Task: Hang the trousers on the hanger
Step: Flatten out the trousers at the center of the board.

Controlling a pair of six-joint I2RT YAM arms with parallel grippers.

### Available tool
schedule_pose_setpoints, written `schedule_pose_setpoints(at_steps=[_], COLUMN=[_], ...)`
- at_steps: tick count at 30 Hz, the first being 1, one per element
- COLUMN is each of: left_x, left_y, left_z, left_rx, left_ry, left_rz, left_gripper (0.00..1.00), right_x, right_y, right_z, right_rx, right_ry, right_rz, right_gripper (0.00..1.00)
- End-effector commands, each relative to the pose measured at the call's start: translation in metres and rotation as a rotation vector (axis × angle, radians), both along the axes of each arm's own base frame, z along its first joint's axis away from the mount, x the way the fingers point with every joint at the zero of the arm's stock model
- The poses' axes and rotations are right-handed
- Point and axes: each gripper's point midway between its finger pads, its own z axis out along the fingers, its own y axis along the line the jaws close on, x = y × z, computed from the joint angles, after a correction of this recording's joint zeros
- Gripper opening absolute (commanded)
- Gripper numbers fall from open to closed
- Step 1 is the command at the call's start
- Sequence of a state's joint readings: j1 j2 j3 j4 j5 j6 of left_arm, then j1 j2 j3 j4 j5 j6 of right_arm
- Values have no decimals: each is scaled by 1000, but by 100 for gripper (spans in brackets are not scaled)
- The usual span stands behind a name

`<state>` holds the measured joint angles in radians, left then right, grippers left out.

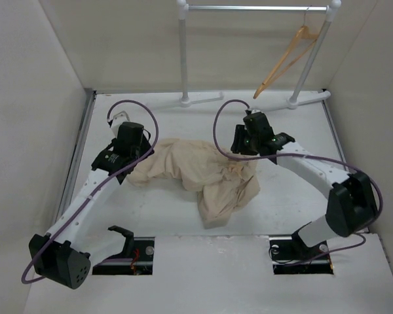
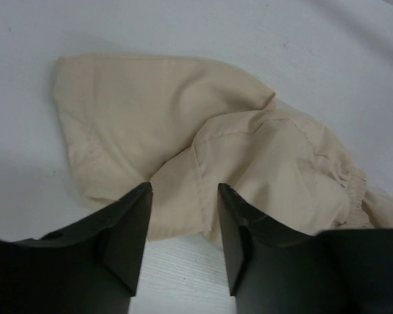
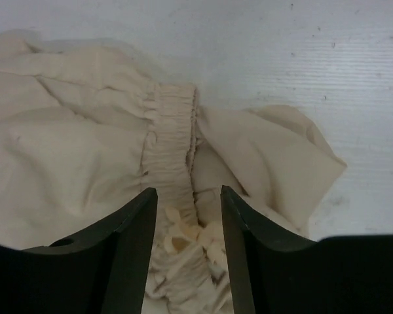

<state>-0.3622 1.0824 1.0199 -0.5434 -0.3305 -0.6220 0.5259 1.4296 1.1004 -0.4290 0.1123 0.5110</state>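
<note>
The beige trousers (image 1: 196,173) lie crumpled in a heap in the middle of the white table. The light-orange wooden hanger (image 1: 285,62) hangs by its hook from the rail at the back right. My left gripper (image 1: 143,152) is at the heap's left end. In the left wrist view it (image 2: 183,196) is open and empty, its fingers well above the trousers (image 2: 183,118). My right gripper (image 1: 247,149) is over the heap's right end. In the right wrist view it (image 3: 188,199) is open and empty above the gathered elastic waistband (image 3: 173,131) and its drawstring.
A white-and-metal garment rail (image 1: 183,52) stands at the back of the table, its feet (image 1: 203,99) on the tabletop. White walls close in the left, right and back. Two dark cutouts (image 1: 124,252) sit at the near edge by the arm bases.
</note>
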Motion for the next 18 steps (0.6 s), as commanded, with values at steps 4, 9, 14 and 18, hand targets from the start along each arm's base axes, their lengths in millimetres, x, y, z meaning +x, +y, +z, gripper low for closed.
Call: schedule_pose_setpoints(at_steps=[4,9,14,18], left_x=[-19,-24,-30,-32], left_y=[1,5,8,18], left_z=[-13,-18,-30,-33], left_rx=[-59,-92,-135,-161], left_ry=[-15,-20,2,3], left_rz=[9,8,18,51], left_gripper=[55,57,57,58], right_x=[63,84,87,73], right_y=[64,55,67,67], right_z=[-6,-59,-84,-103], right_rx=[26,-24,-18,15], right_ry=[-76,6,100,185], right_rz=[132,9,16,-36], right_gripper=[62,67,69,69])
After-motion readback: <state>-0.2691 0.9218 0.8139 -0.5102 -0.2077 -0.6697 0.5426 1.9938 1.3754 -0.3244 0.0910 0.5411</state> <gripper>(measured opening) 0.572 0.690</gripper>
